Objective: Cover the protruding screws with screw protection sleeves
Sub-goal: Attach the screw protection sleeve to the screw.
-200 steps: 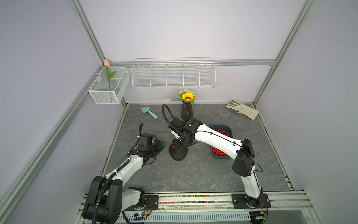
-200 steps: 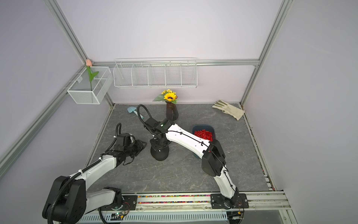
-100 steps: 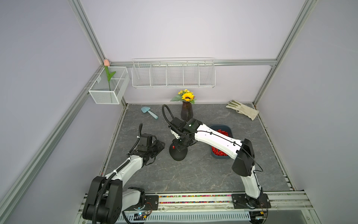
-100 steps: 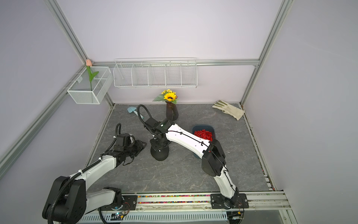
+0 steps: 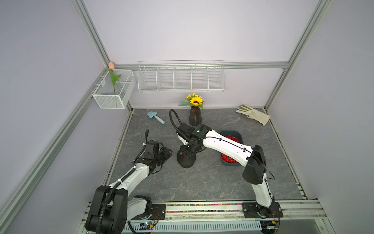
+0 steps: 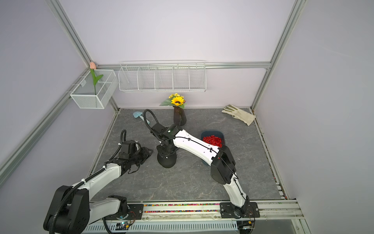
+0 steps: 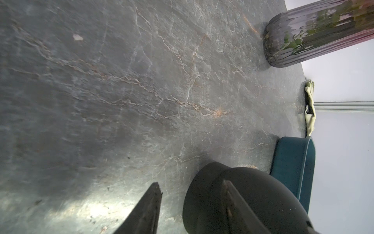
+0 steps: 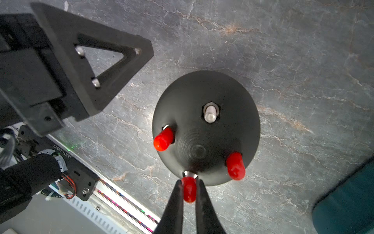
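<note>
My right jaws clamp a red sleeve (image 8: 189,190); its long axis lines up with the stud (image 8: 189,173) on the black dome (image 8: 212,137) — mouth touching; my left jaws stand apart, empty, beside the dome.

My right hand (image 8: 189,182), pinching a sleeve (image 8: 189,193), crowds one edge of the dome (image 8: 212,91), and two capped screws (image 8: 164,139) jut out on either side of it. The bare screw (image 8: 210,113) stands clear from above. My left hand (image 5: 167,154) hangs near the dome's left, leaving a narrow gap. The tray (image 5: 239,135) bounds the right and the vase (image 5: 195,117) the back. The surface (image 5: 202,182) in front is open.
</note>
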Controlling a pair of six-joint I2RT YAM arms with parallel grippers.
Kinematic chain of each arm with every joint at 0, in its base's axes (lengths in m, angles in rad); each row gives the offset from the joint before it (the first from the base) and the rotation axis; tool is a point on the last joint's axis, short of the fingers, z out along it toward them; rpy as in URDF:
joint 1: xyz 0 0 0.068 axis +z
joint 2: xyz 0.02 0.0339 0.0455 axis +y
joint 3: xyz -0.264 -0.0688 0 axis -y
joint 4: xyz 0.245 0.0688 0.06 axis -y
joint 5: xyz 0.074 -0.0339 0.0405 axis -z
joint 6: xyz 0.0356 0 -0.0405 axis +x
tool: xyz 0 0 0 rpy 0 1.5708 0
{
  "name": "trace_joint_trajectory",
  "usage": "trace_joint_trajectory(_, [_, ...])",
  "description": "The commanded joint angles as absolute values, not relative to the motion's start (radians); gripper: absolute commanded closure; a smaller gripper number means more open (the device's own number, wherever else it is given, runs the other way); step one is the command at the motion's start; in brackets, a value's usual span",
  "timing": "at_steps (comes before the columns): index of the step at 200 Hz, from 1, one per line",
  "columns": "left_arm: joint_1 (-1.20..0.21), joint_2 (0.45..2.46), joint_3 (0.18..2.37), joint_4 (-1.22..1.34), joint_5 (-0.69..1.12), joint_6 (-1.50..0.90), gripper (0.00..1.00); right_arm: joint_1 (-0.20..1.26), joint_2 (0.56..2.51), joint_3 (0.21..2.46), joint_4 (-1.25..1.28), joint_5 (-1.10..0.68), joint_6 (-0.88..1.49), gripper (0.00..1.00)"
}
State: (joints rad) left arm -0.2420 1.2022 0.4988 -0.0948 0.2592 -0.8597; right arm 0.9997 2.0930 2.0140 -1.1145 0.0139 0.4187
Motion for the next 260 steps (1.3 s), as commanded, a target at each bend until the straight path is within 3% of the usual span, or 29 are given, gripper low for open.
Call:
trace_joint_trajectory(1, [-0.238,1.187,0.483,-0.085,0.259,-0.870,0.49,1.017,2.077,1.977,-1.165,-0.009,0.420,0.86])
trace_joint_trajectory(260, [-0.230,1.176,0.486,-0.089,0.258,-0.871,0.49,1.009,2.112,2.028,-1.171,0.002,0.411,0.86])
